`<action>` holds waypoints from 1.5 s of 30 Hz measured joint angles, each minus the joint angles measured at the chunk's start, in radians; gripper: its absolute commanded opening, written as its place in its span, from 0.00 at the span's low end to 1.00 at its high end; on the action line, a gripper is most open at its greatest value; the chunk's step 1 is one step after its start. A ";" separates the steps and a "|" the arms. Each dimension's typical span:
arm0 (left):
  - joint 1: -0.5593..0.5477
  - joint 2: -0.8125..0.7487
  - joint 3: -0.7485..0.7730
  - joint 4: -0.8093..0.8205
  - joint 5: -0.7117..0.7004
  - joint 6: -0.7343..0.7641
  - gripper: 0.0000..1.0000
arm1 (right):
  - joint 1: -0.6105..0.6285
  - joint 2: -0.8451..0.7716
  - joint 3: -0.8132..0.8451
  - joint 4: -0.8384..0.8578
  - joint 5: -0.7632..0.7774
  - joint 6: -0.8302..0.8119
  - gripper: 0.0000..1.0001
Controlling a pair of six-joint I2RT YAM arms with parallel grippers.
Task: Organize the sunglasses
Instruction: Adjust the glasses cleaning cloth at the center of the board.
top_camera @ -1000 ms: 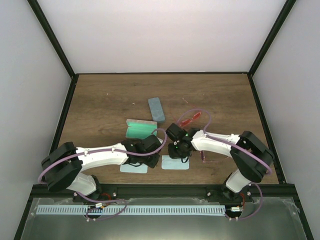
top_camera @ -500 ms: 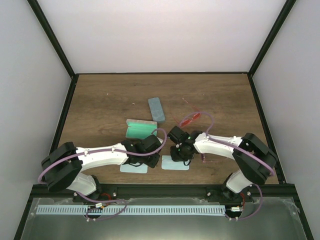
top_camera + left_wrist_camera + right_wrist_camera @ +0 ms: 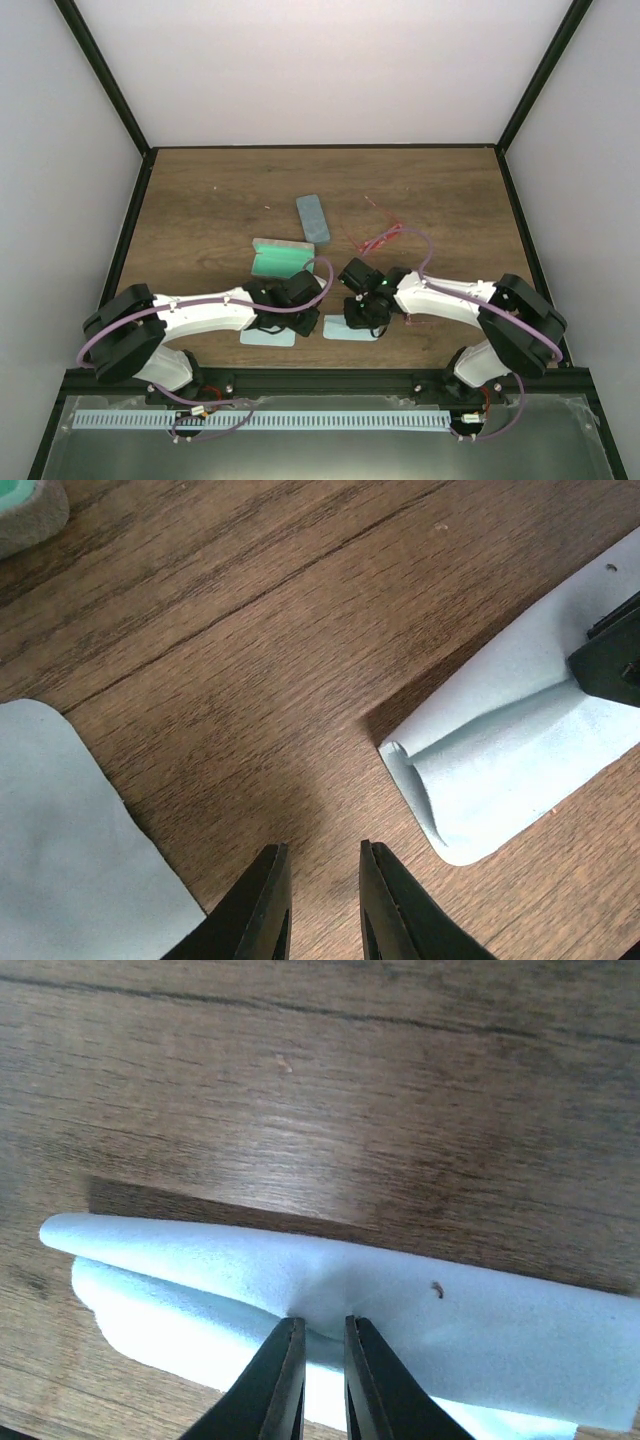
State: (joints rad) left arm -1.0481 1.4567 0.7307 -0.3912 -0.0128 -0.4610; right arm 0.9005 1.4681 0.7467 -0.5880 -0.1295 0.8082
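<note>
The red-orange sunglasses point(image 3: 380, 240) lie on the wood just beyond the right arm. The translucent pink pair point(image 3: 411, 318) barely shows beside the right forearm. My right gripper point(image 3: 362, 318) is shut on a fold of the right teal cloth point(image 3: 345, 330). In the right wrist view the gripper point(image 3: 318, 1335) pinches the cloth point(image 3: 470, 1325) and holds its far edge off the wood. My left gripper point(image 3: 303, 318) hovers over bare wood between the two cloths. In the left wrist view it point(image 3: 325, 900) is slightly open and empty, with the right cloth point(image 3: 510, 740) curled at its corner.
An open green-lined case point(image 3: 280, 258) lies beyond the left gripper; its corner shows in the left wrist view point(image 3: 25, 510). A closed blue-grey case point(image 3: 313, 218) lies farther back. The left teal cloth point(image 3: 268, 337) lies flat near the front edge and shows in the left wrist view point(image 3: 60, 820).
My right gripper has moved toward the near edge and slightly right, onto the right cloth, uncovering more of the red-orange sunglasses. The left arm has hardly moved.
</note>
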 measured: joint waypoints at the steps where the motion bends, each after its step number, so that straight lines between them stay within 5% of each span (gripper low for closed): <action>1: 0.000 0.001 0.000 0.002 0.001 0.000 0.22 | 0.000 -0.002 -0.003 0.002 -0.001 0.002 0.13; 18: 0.000 0.001 0.000 0.005 0.014 0.001 0.22 | 0.013 -0.038 0.018 -0.042 0.034 0.023 0.15; 45: 0.000 -0.007 -0.027 -0.001 0.015 -0.002 0.23 | 0.000 0.115 0.095 0.011 0.040 -0.011 0.14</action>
State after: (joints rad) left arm -1.0481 1.4498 0.7040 -0.3923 0.0021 -0.4625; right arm 0.9001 1.5833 0.8413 -0.5766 -0.0895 0.7975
